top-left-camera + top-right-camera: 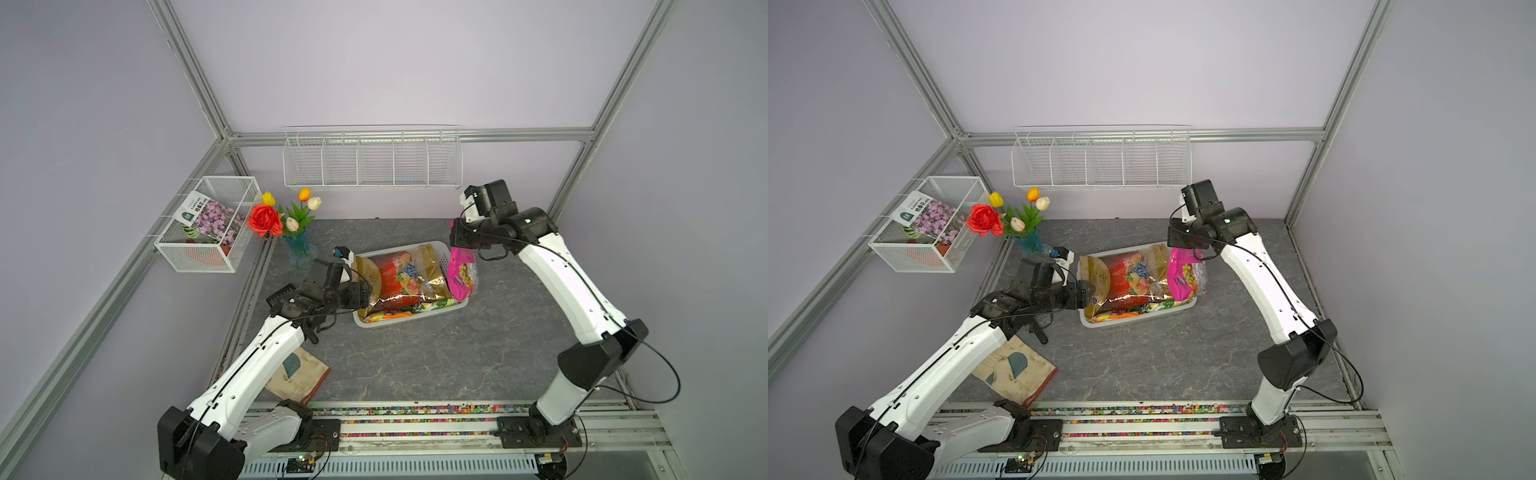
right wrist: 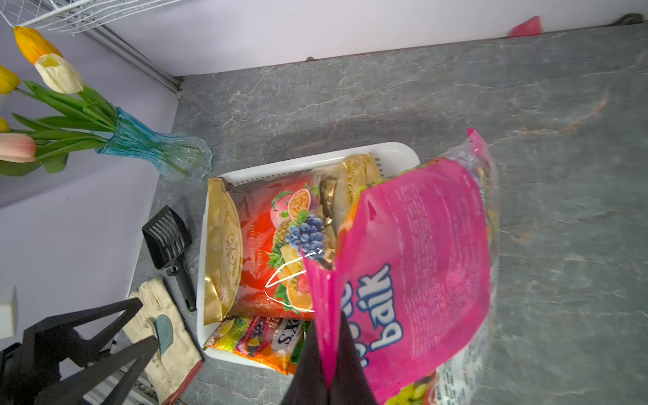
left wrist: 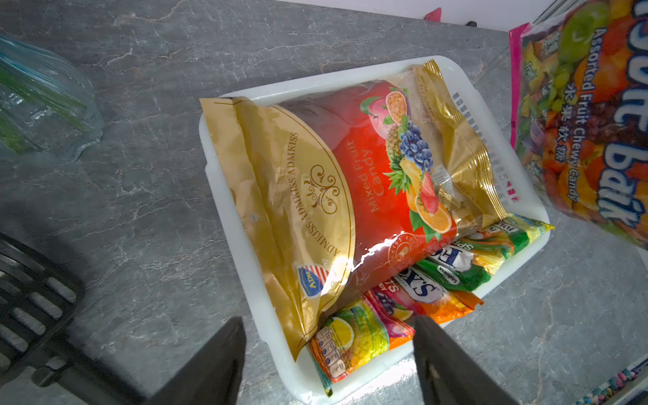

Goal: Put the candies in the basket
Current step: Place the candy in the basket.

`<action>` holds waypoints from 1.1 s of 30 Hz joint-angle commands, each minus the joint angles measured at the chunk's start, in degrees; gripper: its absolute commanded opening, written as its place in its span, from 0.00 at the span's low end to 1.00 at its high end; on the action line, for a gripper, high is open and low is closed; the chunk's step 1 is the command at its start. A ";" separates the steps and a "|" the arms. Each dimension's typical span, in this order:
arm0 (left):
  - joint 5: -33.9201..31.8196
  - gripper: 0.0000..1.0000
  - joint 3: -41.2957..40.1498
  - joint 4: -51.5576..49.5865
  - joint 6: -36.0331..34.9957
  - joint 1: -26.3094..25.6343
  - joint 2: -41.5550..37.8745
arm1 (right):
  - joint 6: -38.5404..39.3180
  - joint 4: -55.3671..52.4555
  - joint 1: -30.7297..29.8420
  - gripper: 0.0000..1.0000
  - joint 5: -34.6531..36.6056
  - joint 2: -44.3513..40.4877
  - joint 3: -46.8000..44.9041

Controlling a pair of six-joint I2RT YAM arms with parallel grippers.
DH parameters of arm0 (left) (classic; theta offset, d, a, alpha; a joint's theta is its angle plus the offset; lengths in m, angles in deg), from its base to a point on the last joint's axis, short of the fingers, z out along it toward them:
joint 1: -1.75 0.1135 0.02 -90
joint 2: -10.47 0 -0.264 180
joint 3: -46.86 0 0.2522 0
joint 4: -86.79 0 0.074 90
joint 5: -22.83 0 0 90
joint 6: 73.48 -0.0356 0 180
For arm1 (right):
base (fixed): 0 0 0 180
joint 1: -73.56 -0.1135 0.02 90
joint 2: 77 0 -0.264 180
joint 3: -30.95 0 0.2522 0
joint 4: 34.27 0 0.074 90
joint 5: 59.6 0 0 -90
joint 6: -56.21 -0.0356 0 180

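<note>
Your right gripper (image 2: pixel 333 357) is clamped on one edge of the pink bag (image 2: pixel 417 252). The bag hangs below it, over the end of the basket (image 3: pixel 315 75) farthest from your left gripper (image 3: pixel 326 322). The left gripper stands spread and empty at the basket's opposite end.

The pinch is narrow and the film is glossy, so I judge the bulky bag could swing or slip out early. The basket is already heaped. The gold-and-red bag (image 3: pixel 350 196) covers most of it, lying over the small orange bag (image 3: pixel 438 308) and green bag (image 3: pixel 473 273) and overhanging the rim nearest the left gripper. If you release from here, the pink bag may land on that slope or on the rim and slide out. Pressing it down hard could shove the light basket.

The surface (image 1: pixel 436 365) is dark grey with pale veins. Beside the left gripper, away from the basket, are a blue glass vase (image 2: pixel 157 154) of tulips (image 2: pixel 59 73), a black slotted scoop (image 2: pixel 164 238) and a worn glove (image 2: pixel 164 326). The walls are pale lilac inside an aluminium frame. Beyond both grippers a long wire rack (image 1: pixel 372 162) hangs on the back wall. On the left gripper's side, a mesh box (image 1: pixel 208 245) holding a seed packet (image 1: pixel 212 216) hangs on the side wall.
</note>
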 commanded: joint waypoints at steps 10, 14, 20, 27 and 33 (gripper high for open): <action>-0.18 0.79 -2.88 2.35 -0.84 -0.08 -3.54 | -4.93 11.71 -7.63 0.00 -7.50 15.19 13.21; -0.29 0.79 -3.05 2.09 -1.11 0.00 -3.51 | -7.30 13.66 -10.70 0.00 -7.34 18.60 13.21; 3.52 0.80 -4.37 5.35 2.62 0.08 -3.24 | -13.90 16.69 -13.89 0.00 -6.90 21.90 13.21; 8.00 0.80 -8.31 11.88 8.58 0.34 -3.08 | -20.29 19.09 -16.55 0.00 -6.38 25.09 12.97; 9.61 0.80 -11.18 18.21 12.45 0.61 -2.00 | -17.90 17.98 -16.67 0.23 -6.39 25.21 12.83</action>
